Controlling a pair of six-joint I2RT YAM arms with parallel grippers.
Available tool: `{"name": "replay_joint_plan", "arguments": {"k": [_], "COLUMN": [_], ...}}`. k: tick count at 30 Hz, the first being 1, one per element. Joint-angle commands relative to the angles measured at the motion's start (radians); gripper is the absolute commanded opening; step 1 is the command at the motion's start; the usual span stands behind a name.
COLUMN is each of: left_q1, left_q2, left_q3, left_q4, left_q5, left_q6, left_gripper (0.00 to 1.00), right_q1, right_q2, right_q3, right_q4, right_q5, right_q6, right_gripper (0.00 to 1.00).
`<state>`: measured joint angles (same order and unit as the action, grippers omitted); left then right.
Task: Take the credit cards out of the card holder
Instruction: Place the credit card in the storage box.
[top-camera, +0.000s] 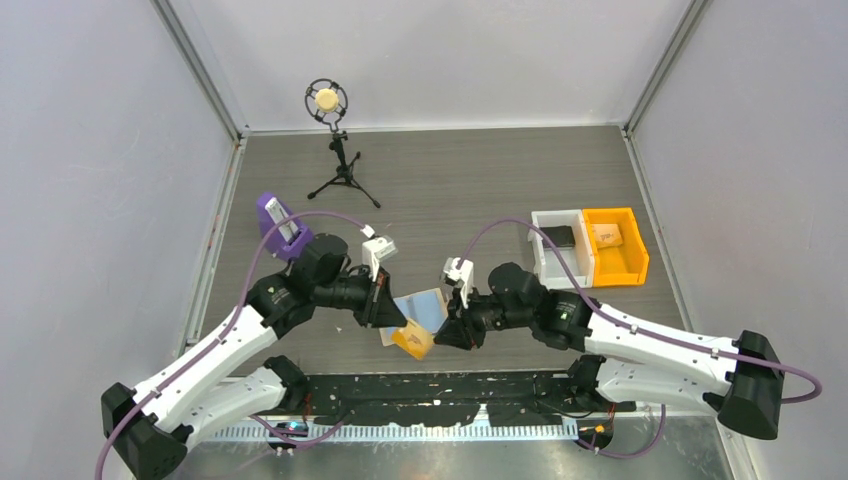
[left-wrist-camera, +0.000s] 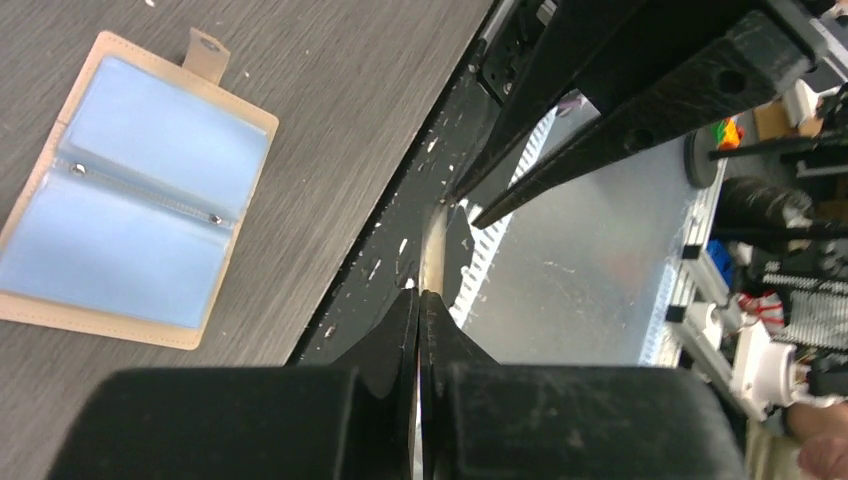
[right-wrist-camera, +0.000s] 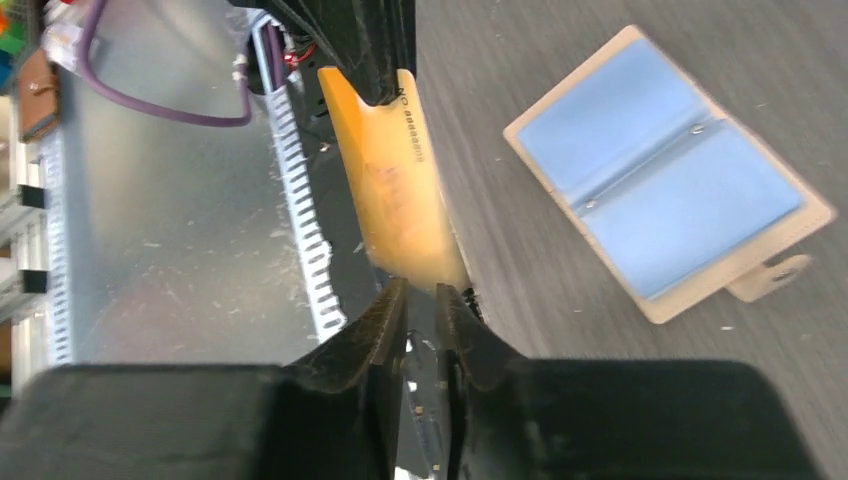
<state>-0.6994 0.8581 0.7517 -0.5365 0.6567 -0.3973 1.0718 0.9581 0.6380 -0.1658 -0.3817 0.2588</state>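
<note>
The card holder (top-camera: 428, 306) lies open and flat on the dark table, light blue inside with a tan rim (left-wrist-camera: 130, 215) (right-wrist-camera: 668, 195). An orange-yellow credit card (top-camera: 413, 341) (right-wrist-camera: 395, 190) hangs in the air over the table's near edge, between the two grippers. My left gripper (top-camera: 398, 322) (left-wrist-camera: 420, 293) is shut on one end of it; in the left wrist view the card (left-wrist-camera: 433, 245) shows edge-on as a pale strip. My right gripper (top-camera: 447, 333) (right-wrist-camera: 422, 288) faces the card's other end with its jaws slightly parted, the card's edge just beyond the tips.
A purple wedge stand (top-camera: 277, 222) is at the left, a small tripod with a round head (top-camera: 340, 150) at the back. A white bin (top-camera: 558, 245) and an orange bin (top-camera: 613, 245) sit side by side at the right. A black strip (top-camera: 450, 390) runs along the near edge.
</note>
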Motion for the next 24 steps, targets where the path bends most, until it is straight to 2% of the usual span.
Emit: {"name": "replay_joint_plan", "arguments": {"k": [1, 2, 4, 10, 13, 17, 20, 24], "left_q1": [0.002, 0.002, 0.003, 0.002, 0.002, 0.001, 0.001, 0.0], "left_q2": [-0.004, -0.009, -0.017, -0.029, -0.065, -0.118, -0.146, -0.149], "left_q3": [0.027, 0.022, 0.003, -0.059, -0.138, -0.231, -0.283, -0.3], "left_q4": [0.045, 0.07, 0.152, 0.382, 0.558, 0.715, 0.788, 0.85], "left_q5": [-0.085, -0.119, -0.151, -0.253, -0.315, -0.424, -0.508, -0.532], "left_q6": [-0.061, -0.091, -0.158, -0.326, -0.431, -0.535, -0.593, -0.63], "left_gripper": [0.0, 0.0, 0.0, 0.0, 0.0, 0.0, 0.0, 0.0], "right_q1": [-0.054, -0.086, -0.129, -0.144, -0.148, -0.16, -0.165, -0.176], "right_q2": [-0.033, -0.04, -0.061, -0.115, -0.143, -0.201, -0.25, -0.269], "right_q3": [0.058, 0.054, 0.042, 0.016, -0.032, -0.104, -0.141, -0.175], "right_q4": [0.022, 0.034, 0.069, 0.124, 0.195, 0.281, 0.305, 0.329], "right_q5": [0.068, 0.09, 0.118, 0.315, 0.355, 0.414, 0.491, 0.57], "right_q6": [0.064, 0.09, 0.192, 0.328, 0.377, 0.458, 0.527, 0.555], "right_gripper": [0.31, 0.38, 0.46, 0.59, 0.62, 0.65, 0.69, 0.72]}}
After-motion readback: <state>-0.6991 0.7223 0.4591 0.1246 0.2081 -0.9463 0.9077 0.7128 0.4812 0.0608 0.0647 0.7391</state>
